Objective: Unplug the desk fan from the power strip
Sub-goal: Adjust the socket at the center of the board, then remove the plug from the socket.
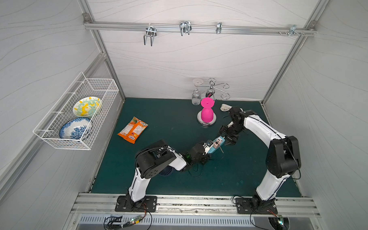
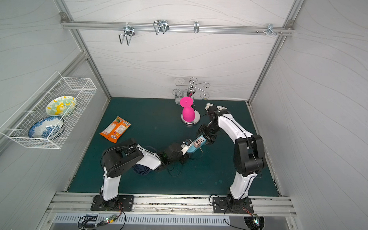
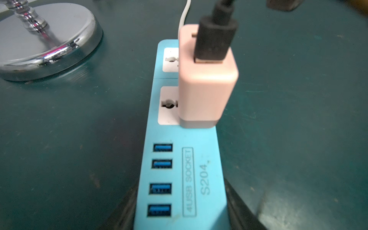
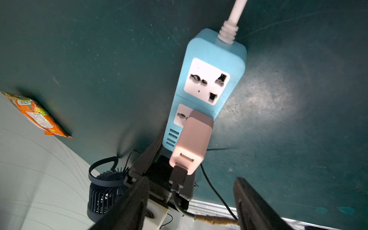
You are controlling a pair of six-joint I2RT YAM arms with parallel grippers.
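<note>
At the mat's centre, the left gripper [image 1: 207, 147] is clamping the power strip's [image 3: 183, 175] near end; the pink plug [image 3: 207, 83] is sitting seated, unpulled. The right gripper [image 4: 191, 201] is hovering short of it, jaws apart. The desk fan [image 2: 142, 170] is sitting near-left.

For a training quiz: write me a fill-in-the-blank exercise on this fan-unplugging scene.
1. The pink plug sits in the ____ power strip.
2. The left gripper is shut on the ____.
3. The right gripper has ____ jaws short of the plug.
4. The snack bag is ____ in colour.

Missing words: light-blue; power strip; open; orange
</note>
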